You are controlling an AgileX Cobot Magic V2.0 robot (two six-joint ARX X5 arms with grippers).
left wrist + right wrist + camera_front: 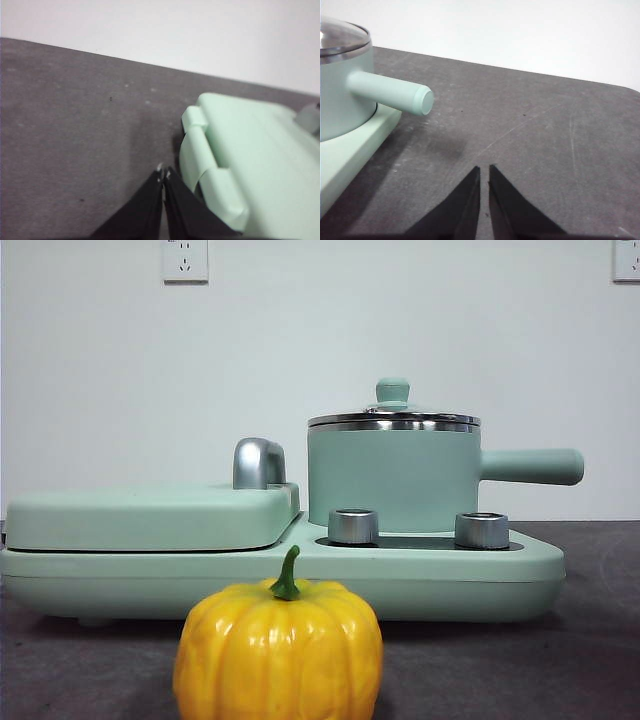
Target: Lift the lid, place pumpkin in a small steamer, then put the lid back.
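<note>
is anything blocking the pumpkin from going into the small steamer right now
Yes: the lid sits closed on the small steamer, covering its opening. The pumpkin rests on the table in front of the cooker base. Neither tool holds anything.

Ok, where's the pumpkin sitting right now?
In the front view the pumpkin stands on the dark table, nearest the camera, in front of the green cooker base. The steamer stands behind it with the lid on.

Lab-like test bench: bare white wall (320,340), wall sockets (185,259), grey tabletop (530,130)
</note>
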